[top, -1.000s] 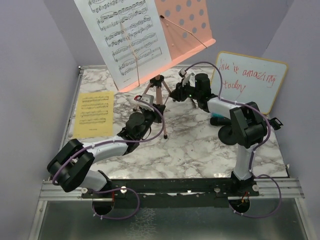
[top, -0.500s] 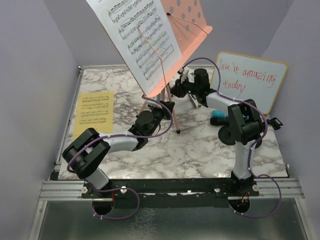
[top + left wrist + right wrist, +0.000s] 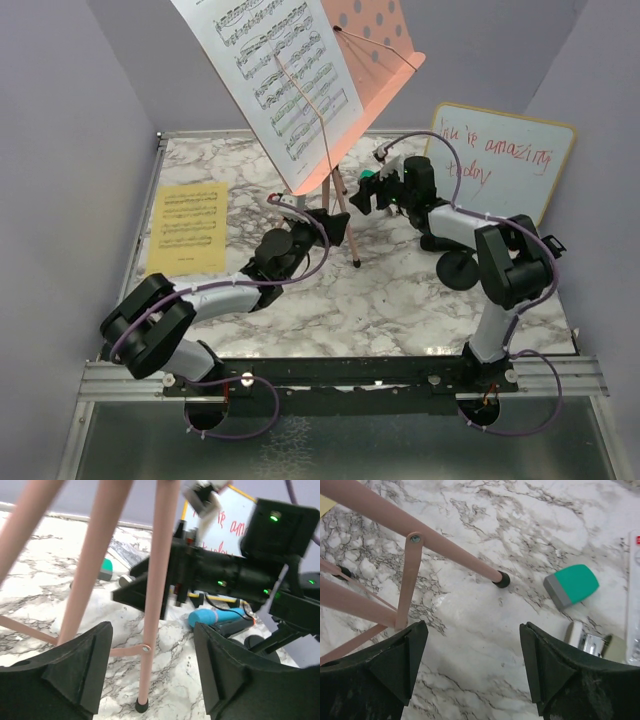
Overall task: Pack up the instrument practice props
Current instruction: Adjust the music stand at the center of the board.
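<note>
The pink music rack (image 3: 372, 38) stands on its tripod legs (image 3: 340, 205) at the middle back, with a sheet-music page (image 3: 285, 70) on it. My left gripper (image 3: 298, 213) is open just in front of the legs; in its wrist view one pink leg (image 3: 150, 630) rises between the spread fingers, untouched. My right gripper (image 3: 366, 196) is open to the right of the legs, over bare marble (image 3: 470, 645). A blue microphone (image 3: 220, 616) lies behind the right arm. A yellow music page (image 3: 188, 228) lies flat at the left. A black round mic-pole base (image 3: 458, 270) sits at the right.
The whiteboard with red writing (image 3: 505, 160) leans at the back right. A green eraser (image 3: 575, 584) and a small stapler (image 3: 587, 639) lie by the rack's far leg foot (image 3: 501, 580). Grey walls close in the left and right sides.
The rack swung and shifted right a second ago and now stands still. Both grippers have opened and let go of its legs. Both arms have drawn back a little.
</note>
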Controlling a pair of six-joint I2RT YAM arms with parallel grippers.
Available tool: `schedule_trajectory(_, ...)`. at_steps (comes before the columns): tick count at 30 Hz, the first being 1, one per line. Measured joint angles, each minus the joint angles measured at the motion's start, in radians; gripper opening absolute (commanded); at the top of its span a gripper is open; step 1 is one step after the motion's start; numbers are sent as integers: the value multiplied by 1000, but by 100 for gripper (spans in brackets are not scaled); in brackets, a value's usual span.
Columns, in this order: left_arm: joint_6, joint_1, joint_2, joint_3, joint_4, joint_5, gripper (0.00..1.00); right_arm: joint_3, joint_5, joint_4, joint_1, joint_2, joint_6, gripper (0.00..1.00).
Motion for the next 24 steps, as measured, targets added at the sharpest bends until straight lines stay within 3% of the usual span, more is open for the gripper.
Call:
schedule_trajectory(2,-11,21,-49,-15,-28,1,78,-51,34,10,-5,-63,16,91)
schedule_trajectory(9,-71,126,-167,-34,-143,55,90,-125,179,-49,-10,-290,112,92)
schedule_trajectory(15,-149,314,-253,-27,-307,161,95,-190,201,-176,-11,-502,215,92)
schedule_trajectory(24,-191,511,-364,157,-684,237,98,-164,155,-452,-10,-741,327,92)
